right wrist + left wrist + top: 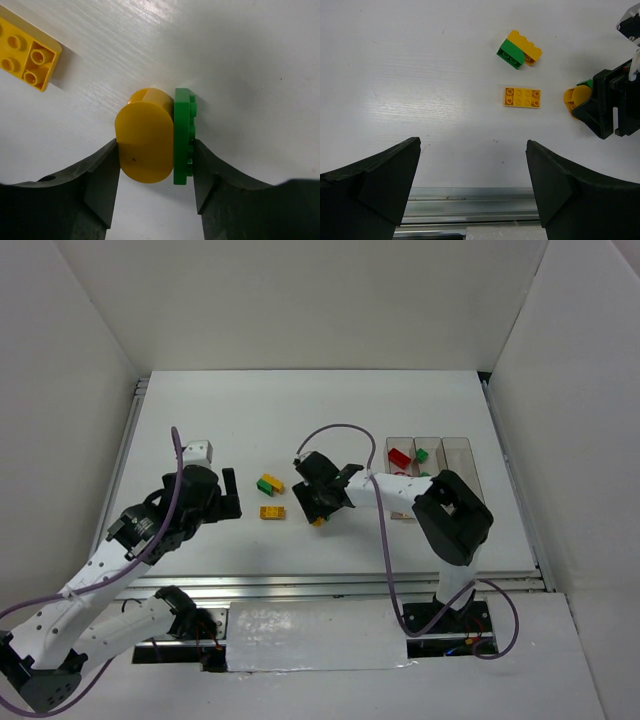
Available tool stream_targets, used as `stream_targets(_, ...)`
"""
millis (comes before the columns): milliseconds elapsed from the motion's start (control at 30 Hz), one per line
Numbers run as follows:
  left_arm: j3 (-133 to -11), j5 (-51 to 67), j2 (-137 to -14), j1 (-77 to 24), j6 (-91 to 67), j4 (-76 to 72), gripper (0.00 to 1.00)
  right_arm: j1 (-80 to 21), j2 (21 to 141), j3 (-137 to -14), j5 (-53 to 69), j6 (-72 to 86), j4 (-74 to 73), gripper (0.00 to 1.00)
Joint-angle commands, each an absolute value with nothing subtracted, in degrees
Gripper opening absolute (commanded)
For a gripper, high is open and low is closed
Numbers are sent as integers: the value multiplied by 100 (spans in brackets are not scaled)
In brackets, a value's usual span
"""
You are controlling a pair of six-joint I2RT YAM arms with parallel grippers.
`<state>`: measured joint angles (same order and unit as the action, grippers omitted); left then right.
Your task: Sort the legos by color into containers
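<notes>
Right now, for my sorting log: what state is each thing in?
Left gripper: open, empty.
Right gripper: shut on yellow rounded plastic brick and thin green plastic brick together.
Flat yellow plastic brick: lying loose, unsorted.
Green-and-yellow brick pair: touching, unsorted.
Clear plastic containers: hold a red brick and a green brick, in separate bins.

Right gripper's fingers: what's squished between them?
A rounded yellow lego and a thin green lego, side by side, touching both fingers. The right wrist view shows it.
</notes>
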<state>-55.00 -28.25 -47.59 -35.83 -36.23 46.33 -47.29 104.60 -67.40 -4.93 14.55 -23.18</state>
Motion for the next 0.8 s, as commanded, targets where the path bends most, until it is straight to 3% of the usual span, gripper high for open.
stream_targets(0, -5528, -2856, -4755, -3612, -3595, 4553, 100, -4772, 10670, -6935, -536, 1476, -2171, 51)
stream_targets(100, -5511, -2848, -4737, -3612, -3595, 4544, 99, -4825, 10609, -6865, -510, 1511, -2127, 29)
stream_targets(167, -5528, -2821, -4729, -3612, -3595, 4535, 99, -4851, 10460, -6795, -579, 1590, -2127, 0)
stream_targets(300, -5581, -2401, -4764, -3604, -3708, 4395, 100, -5036, 9723, -6251, -317, 1731, -1471, 0)
stream_targets(433, -5239, -1233, -4632, -3604, -4165, 3614, 100, -5614, 8415, -5407, -237, 1802, -599, 0)
stream_targets(567, -4800, 198, -4632, -3604, -4938, 2586, 100, -6230, 7700, -4957, -623, 1898, -203, 0)
stream_targets(767, -4483, 1106, -4851, -3630, -5712, 1495, 97, -6723, 6900, -4738, -1615, 2153, -27, 0)
